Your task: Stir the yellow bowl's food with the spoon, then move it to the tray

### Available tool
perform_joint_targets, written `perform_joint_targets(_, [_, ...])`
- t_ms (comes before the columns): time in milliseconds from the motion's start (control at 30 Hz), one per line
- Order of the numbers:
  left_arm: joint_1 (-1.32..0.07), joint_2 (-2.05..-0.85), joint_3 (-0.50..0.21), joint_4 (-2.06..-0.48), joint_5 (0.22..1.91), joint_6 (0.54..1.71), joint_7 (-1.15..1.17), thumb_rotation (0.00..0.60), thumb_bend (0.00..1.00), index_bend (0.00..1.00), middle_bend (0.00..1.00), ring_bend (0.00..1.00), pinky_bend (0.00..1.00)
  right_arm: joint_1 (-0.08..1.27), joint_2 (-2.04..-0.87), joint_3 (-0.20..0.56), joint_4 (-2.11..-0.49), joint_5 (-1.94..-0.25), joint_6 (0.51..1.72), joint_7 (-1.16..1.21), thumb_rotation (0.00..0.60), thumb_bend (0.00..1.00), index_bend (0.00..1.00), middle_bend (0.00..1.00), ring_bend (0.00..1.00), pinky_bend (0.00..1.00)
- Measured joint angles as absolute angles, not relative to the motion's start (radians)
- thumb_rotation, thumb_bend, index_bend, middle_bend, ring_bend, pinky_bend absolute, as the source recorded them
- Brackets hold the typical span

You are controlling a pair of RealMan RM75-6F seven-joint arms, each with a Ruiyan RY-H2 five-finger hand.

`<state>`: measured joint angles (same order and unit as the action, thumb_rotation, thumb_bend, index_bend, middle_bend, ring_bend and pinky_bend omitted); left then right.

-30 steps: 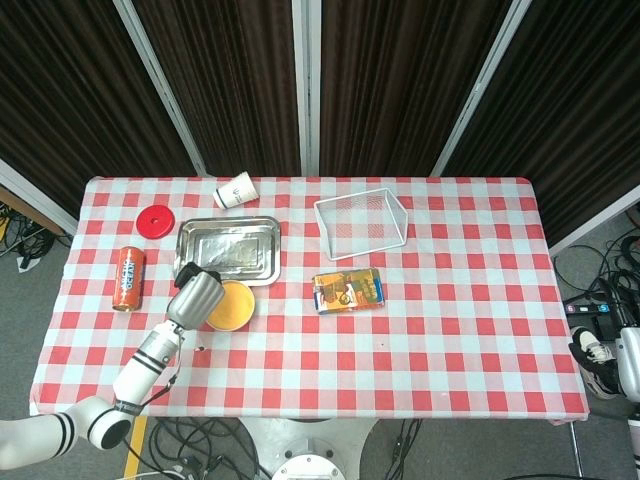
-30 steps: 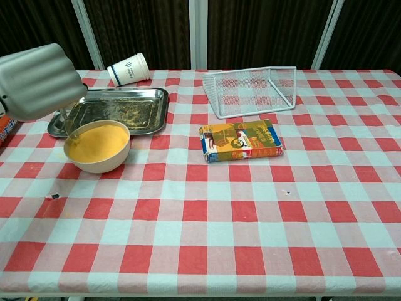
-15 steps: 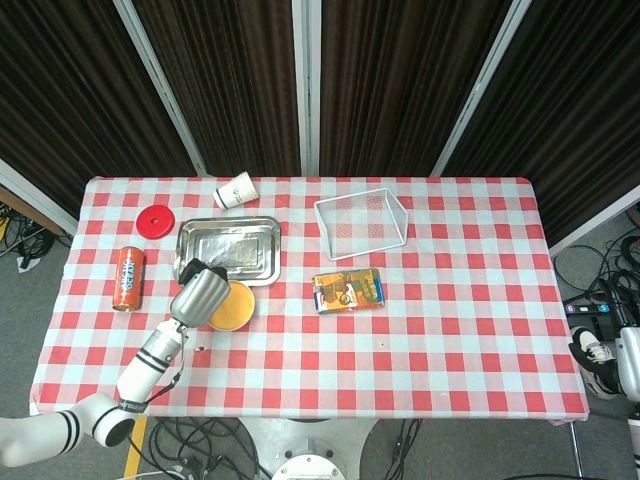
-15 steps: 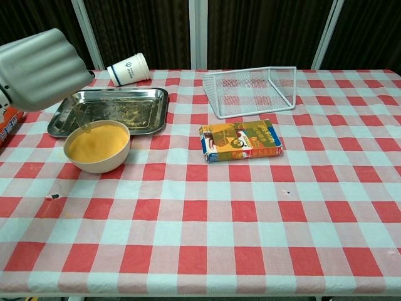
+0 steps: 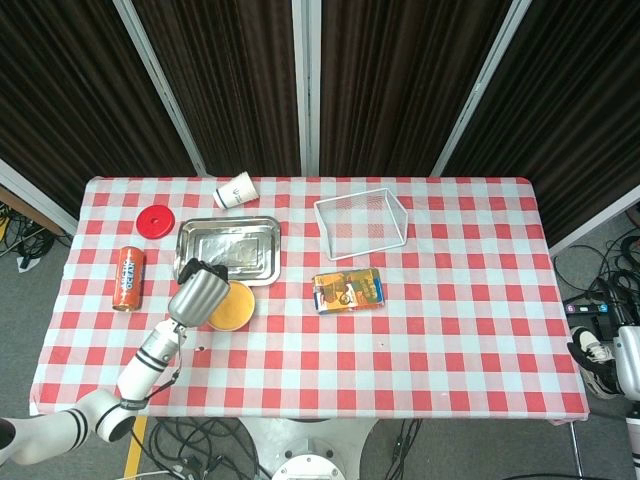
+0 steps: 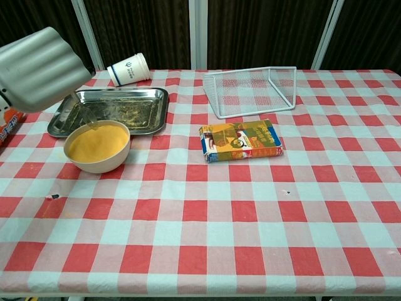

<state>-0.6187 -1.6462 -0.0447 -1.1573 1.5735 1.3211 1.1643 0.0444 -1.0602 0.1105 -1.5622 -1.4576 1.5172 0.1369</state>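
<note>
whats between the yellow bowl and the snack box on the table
Nothing: only bare checked tablecloth lies between the yellow bowl and the snack box. Both the head and chest views show that stretch clear.

The text "OCEAN" on the orange can can be read.

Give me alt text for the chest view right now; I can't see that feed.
The robot's left hand holds a thin spoon dipped into the orange food in a yellow bowl, just in front of a rectangular metal tray on a red-checked table. A tipped paper cup, a white wire basket and a colourful box lie nearby.
</note>
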Motion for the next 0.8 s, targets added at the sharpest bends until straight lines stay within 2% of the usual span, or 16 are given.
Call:
perform_joint_targets(67, [-0.615,-1.649,-0.047,-1.149,1.568,1.317,1.167,0.600,0.41,0.77,0.94,0.89,0.92,0.044,-1.060,0.110,-1.561,-1.459,1.518,0.137,0.600,0.11,0.06,0.24,0.10,0.25])
perform_joint_targets(467, [-0.614,-1.634,-0.091,-1.203,1.538,1.306,1.035,0.600,0.41,0.74,0.94,0.89,0.92,0.047,-1.059,0.112,-1.562,-1.452,1.509,0.135,0.600,0.11,0.06,0.24,0.10,0.25])
perform_joint_targets(667, [-0.619,-1.616,-0.149,-1.248,1.458,1.269,0.897,0.600,0.41,0.74,0.93,0.89,0.92,0.050,-1.059,0.113,-1.560,-1.446,1.500,0.137,0.600,0.11,0.06,0.24,0.10,0.25])
perform_joint_targets(800, [-0.629,-1.605,-0.203,-1.285,1.355,1.204,0.782,0.600,0.41,0.72,0.93,0.89,0.92,0.055,-1.061,0.114,-1.558,-1.443,1.491,0.138,0.600,0.11,0.06,0.24,0.10,0.25])
